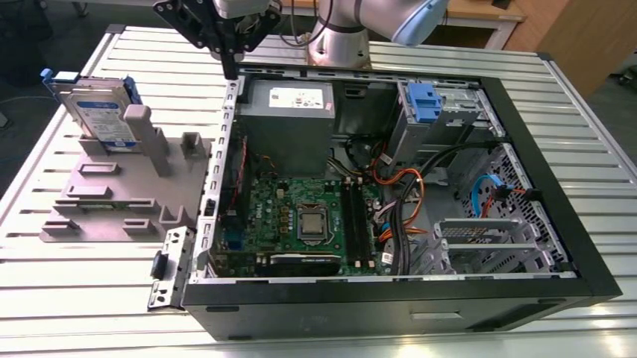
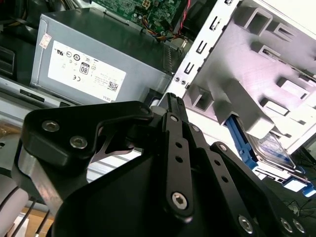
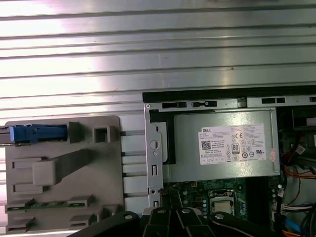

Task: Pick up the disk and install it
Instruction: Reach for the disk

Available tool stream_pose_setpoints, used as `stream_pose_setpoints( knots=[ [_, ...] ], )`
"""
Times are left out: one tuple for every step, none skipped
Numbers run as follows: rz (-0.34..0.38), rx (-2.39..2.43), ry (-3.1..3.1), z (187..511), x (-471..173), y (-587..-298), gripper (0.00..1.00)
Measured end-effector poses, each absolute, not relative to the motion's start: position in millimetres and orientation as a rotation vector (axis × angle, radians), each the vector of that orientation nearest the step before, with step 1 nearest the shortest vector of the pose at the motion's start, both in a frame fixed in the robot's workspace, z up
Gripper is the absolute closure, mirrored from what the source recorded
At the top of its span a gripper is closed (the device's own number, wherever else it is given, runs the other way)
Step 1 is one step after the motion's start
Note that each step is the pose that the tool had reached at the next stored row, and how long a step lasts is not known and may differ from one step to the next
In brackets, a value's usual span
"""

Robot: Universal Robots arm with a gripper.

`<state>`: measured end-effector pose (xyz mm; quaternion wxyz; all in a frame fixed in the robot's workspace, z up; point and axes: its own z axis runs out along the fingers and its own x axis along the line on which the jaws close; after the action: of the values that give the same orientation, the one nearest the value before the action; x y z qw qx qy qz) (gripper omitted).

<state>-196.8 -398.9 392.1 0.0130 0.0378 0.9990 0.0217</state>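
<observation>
The disk (image 1: 103, 113) is a silver drive with a white-and-blue label in a blue bracket. It stands on edge in a grey holder (image 1: 119, 195) on the exterior view's left. The first wrist view shows part of the disk's blue bracket from above, and the second wrist view shows the disk (image 2: 270, 146) beside the holder's posts. My gripper (image 1: 230, 64) hangs shut and empty above the rear left corner of the open computer case (image 1: 518, 149), a good way to the right of the disk. Its black linkages fill the near part of both wrist views, the gripper (image 2: 170, 101) with fingers pressed together.
The grey power supply (image 1: 289, 101) with a white sticker lies right below the gripper inside the case. A green motherboard (image 1: 298, 216), cables and a blue latch (image 1: 423, 101) on the drive bay sit further in. All rests on a slatted metal table (image 1: 89, 298).
</observation>
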Motion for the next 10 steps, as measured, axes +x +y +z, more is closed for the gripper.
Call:
stream_pose_setpoints(
  knots=[
    [0.068,0.118,3.113,392.1,-197.0,-398.9,0.89],
    [0.068,0.118,3.113,392.1,-197.3,-398.9,0.89],
    [0.068,0.118,3.113,392.1,-197.7,-398.9,0.89],
    [0.068,0.118,3.113,392.1,-198.0,-398.9,0.89],
    [0.068,0.118,3.113,392.1,-198.3,-398.9,0.89],
    [0.068,0.118,3.113,392.1,-198.6,-398.9,0.89],
    [0.068,0.118,3.113,392.1,-198.9,-398.9,0.89],
    [0.068,0.118,3.113,392.1,-199.2,-398.9,0.89],
    [0.068,0.118,3.113,392.1,-199.5,-398.9,0.89],
    [0.068,0.118,3.113,392.1,-199.8,-398.9,0.89]
  ],
)
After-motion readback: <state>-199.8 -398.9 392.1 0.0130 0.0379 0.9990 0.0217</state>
